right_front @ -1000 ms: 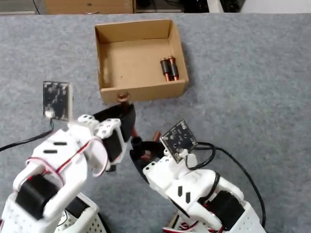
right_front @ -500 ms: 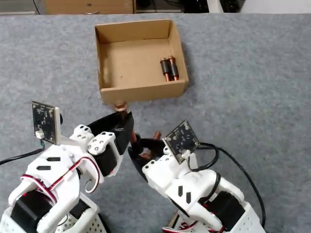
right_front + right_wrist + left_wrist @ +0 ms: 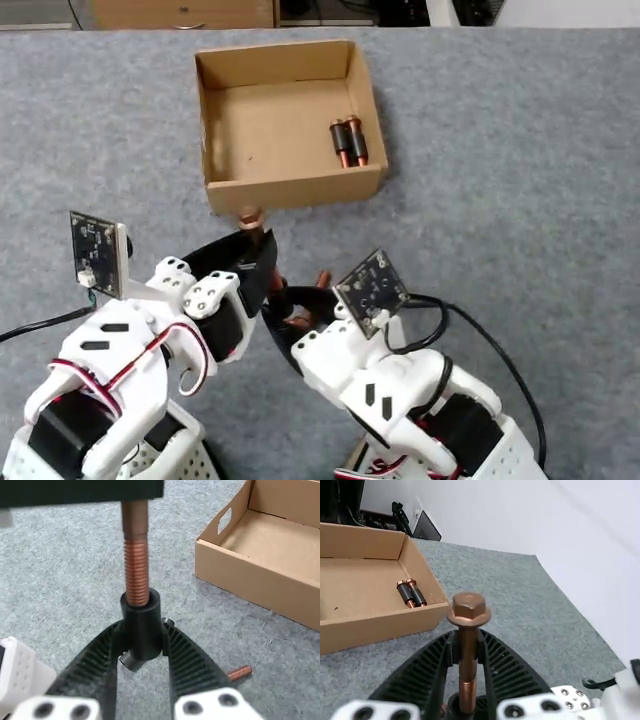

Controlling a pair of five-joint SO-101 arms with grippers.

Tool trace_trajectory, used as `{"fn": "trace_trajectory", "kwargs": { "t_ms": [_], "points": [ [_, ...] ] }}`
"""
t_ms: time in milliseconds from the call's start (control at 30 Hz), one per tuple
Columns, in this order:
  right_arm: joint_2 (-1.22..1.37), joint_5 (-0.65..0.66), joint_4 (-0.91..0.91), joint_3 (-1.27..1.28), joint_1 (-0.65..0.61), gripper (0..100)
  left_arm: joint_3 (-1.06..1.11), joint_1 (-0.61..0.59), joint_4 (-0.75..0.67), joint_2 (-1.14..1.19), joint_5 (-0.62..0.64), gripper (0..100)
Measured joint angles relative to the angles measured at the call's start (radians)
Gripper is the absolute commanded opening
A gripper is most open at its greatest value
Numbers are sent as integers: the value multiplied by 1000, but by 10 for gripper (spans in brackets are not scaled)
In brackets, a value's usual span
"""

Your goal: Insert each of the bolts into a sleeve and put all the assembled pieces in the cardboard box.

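My left gripper [image 3: 465, 652] is shut on a copper bolt [image 3: 467, 645], hex head [image 3: 249, 216] toward the cardboard box [image 3: 297, 188]. The bolt's threaded end [image 3: 136, 572] sits in the mouth of a black sleeve [image 3: 141, 625], which my right gripper [image 3: 142, 645] is shut on. In the high view both grippers meet just in front of the box, the left gripper [image 3: 262, 262] above the right gripper [image 3: 290, 310]. Two assembled pieces [image 3: 349, 141] lie inside the box at its right wall. A loose bolt [image 3: 238, 672] lies on the carpet by the right gripper.
Grey carpet [image 3: 520, 180] covers the table, with free room right of the box. The box has a hand slot [image 3: 225, 517] in one wall. A black cable [image 3: 490, 345] trails from the right arm.
The left arm tilted but its gripper hardly moved, keeping the bolt by the box front over the sleeve; its threaded end now sits in the sleeve's mouth. The right arm hardly moved.
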Motion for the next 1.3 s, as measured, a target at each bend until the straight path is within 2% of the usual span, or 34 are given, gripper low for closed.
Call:
{"fn": "trace_trajectory", "kwargs": {
  "t_ms": [433,633,900,1167,1300],
  "points": [
    [2,0,0,0,-2,1,31,-5,28,-5,0,22],
    [2,2,0,2,-3,1,23,-5,124,-6,0,143],
    [2,2,0,2,2,1,23,-5,135,-3,0,132],
    [2,2,0,2,2,1,23,0,135,-5,0,362],
    [2,2,0,2,2,1,23,0,135,-5,0,392]
  ]
}}
